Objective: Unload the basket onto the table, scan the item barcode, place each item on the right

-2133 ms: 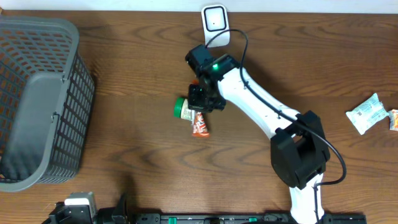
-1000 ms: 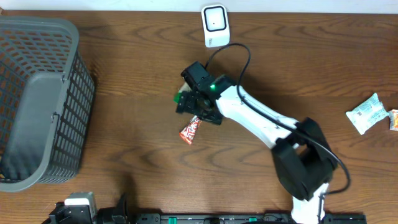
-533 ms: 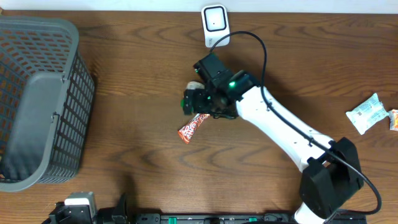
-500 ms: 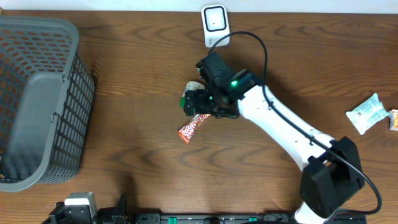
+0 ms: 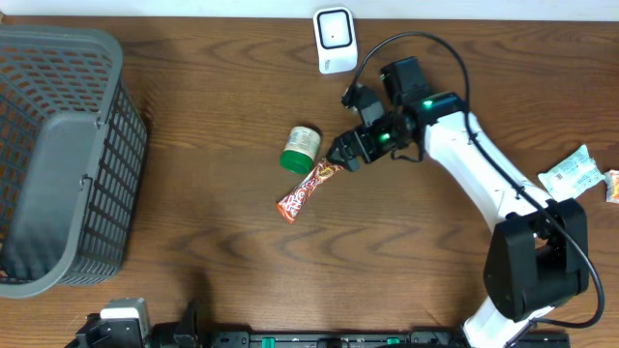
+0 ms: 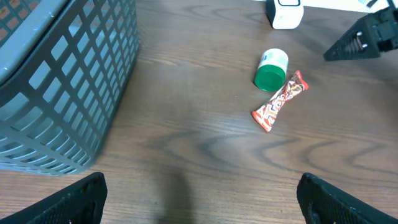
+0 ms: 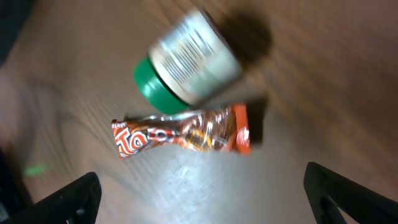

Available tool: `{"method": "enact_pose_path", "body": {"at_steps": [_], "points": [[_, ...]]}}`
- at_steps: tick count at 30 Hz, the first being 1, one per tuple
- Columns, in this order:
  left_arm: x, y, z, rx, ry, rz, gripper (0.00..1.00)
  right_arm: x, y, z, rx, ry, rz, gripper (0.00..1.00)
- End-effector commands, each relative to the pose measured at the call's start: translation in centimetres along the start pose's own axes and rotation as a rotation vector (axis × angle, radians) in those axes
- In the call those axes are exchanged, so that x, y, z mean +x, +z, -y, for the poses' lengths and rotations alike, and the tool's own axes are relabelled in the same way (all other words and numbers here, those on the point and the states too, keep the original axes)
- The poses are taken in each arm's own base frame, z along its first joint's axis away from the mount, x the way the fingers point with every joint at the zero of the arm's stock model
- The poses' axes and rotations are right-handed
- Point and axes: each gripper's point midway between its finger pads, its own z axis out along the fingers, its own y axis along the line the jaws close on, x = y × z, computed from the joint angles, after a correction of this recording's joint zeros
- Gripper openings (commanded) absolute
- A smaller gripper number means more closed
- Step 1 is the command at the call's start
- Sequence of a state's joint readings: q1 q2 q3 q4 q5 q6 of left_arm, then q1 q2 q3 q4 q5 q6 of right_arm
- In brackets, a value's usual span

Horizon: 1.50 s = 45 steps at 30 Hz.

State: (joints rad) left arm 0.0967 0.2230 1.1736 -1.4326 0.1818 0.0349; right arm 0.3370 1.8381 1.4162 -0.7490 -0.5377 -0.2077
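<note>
Right fingers (image 7: 71,198) wide apart, empty, frame centre; left fingers (image 6: 78,200) apart too. Green-capped white jar (image 5: 301,148) lies on wooden worktop (image 5: 193,242) beside orange candy wrapper (image 5: 308,190), below white scanner (image 5: 335,39). Risk: off-centre pinch, round jar rolls; barcode ends up facing away.

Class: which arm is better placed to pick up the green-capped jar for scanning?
Right. The open right claw sits just beside the jar; the left claw is far across the table.

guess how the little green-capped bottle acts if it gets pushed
The green-capped bottle lies on its round side on the flat table, so it will probably roll. It looks small and rigid, so likely light. Its smooth-looking wall could slip between the jaws.
</note>
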Motion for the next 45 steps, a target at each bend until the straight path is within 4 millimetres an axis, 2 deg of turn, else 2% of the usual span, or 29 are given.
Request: {"method": "enact_pose_path", "body": {"at_steps": [1, 4, 9, 15, 21, 32, 34, 37, 41, 44, 45], "points": [[-0.1, -0.1, 0.2, 0.006, 0.015, 0.008, 0.98, -0.4, 0.8, -0.7, -0.130, -0.182, 0.051, 0.99], [-0.1, -0.1, 0.2, 0.006, 0.015, 0.008, 0.98, -0.3, 1.8, 0.3, -0.207, -0.142, 0.073, 0.99], [-0.1, -0.1, 0.2, 0.006, 0.015, 0.008, 0.98, 0.8, 5.1, 1.8, -0.335, -0.071, 0.085, 0.99], [-0.1, -0.1, 0.2, 0.006, 0.015, 0.008, 0.98, 1.3, 6.1, 3.4, -0.408, -0.024, 0.123, 0.99], [-0.1, -0.1, 0.2, 0.006, 0.015, 0.008, 0.98, 2.3, 7.7, 2.9, -0.430, -0.019, 0.087, 0.99], [-0.1, -0.1, 0.2, 0.006, 0.015, 0.008, 0.98, 5.4, 11.5, 1.9, -0.481, 0.009, -0.015, 0.99], [-0.1, -0.1, 0.2, 0.006, 0.015, 0.008, 0.98, 6.0, 11.7, 1.7, -0.489, 0.006, -0.032, 0.94], [-0.1, -0.1, 0.2, 0.006, 0.015, 0.008, 0.98, 6.9, 11.8, 1.4, -0.496, -0.021, -0.060, 0.78], [-0.1, -0.1, 0.2, 0.006, 0.015, 0.008, 0.98, 7.7, 12.0, 1.8, -0.461, -0.032, -0.096, 0.48], [-0.1, -0.1, 0.2, 0.006, 0.015, 0.008, 0.98, 7.7, 12.0, 1.9, -0.458, -0.032, -0.096, 0.45], [-0.1, -0.1, 0.2, 0.006, 0.015, 0.008, 0.98, 7.7, 12.0, 1.9, -0.457, -0.034, -0.094, 0.41]]}}
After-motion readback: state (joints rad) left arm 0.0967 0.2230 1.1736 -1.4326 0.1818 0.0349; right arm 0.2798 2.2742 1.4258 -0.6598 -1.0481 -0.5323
